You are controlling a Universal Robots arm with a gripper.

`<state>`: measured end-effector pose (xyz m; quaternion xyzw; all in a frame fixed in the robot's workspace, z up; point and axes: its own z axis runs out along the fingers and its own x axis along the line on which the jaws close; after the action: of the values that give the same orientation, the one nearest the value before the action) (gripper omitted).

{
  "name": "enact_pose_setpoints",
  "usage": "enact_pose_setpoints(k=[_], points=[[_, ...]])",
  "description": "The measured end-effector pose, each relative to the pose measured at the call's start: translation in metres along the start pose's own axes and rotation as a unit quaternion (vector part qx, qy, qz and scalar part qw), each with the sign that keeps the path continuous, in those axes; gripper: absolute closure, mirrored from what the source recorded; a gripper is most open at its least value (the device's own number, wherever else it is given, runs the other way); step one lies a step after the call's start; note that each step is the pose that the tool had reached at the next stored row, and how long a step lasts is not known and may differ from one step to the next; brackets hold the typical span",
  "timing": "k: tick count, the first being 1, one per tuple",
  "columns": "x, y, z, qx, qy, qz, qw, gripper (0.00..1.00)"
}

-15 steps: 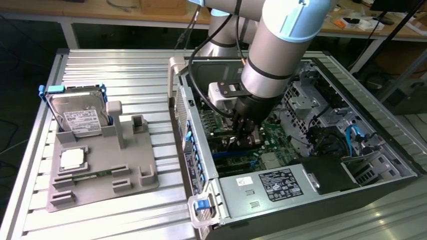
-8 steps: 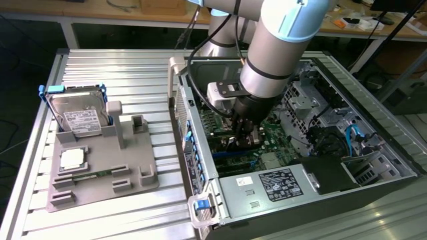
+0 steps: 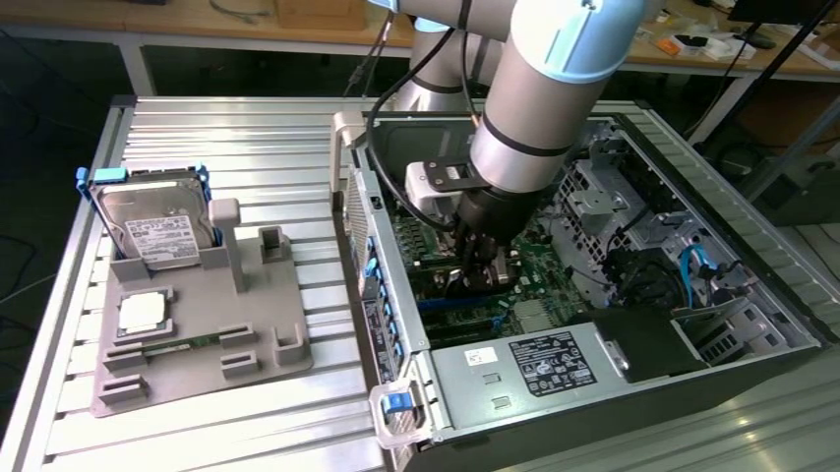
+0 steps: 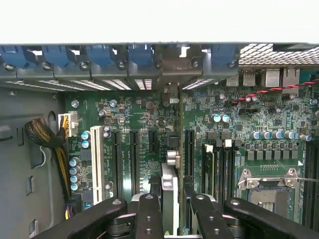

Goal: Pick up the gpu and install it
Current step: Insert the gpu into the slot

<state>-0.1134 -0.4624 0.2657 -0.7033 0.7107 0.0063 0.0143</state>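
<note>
Fingers point(image 4: 149, 219) of the gripper point(image 4: 169, 226) sat closest to the wrist camera, black and linked, clamped on the gpu point(image 4: 170, 199). The card showed edge-on as a slim blade between the 2 inner pads, its metal end point(image 4: 172, 158) pointing at the case's rear wall and the row of blue retention clips point(image 4: 99, 55).

Under it lay the green motherboard point(image 4: 149, 114) with its long black expansion slots point(image 4: 133, 159) running parallel to the card. The gpu hung over the gap between 2 of these slots; whether its lower edge touched a slot could not be told.

On the exterior view, the arm reached down into the open computer case point(image 3: 735, 256) near the picture's centre. Toward 9 o'clock of the case, well apart from it, a grey holder point(image 3: 197, 344) rested on the ribbed bench point(image 3: 236, 128), carrying the silver hard drive point(image 3: 151, 231) at its 11 o'clock corner.

By my reading, pickup was done and the install step was in hand: the card was inside the case and being lined up. Seating it would call for the card's edge to sit squarely over 1 slot, parallel along its whole length, with the metal end meeting the rear opening, then a straight, even push with no tilt.
</note>
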Motion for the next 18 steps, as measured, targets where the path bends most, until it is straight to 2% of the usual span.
enact_pose_setpoints(k=[10,13,18], points=[[0.0,0.0029,0.0049,0.0,0.0,0.0,1.0,0.73],[-0.0013,0.0029,0.005,0.0001,0.0064,0.0,1.0,0.73],[-0.0012,0.0036,0.0067,0.0001,0.0059,0.0,1.0,0.73]])
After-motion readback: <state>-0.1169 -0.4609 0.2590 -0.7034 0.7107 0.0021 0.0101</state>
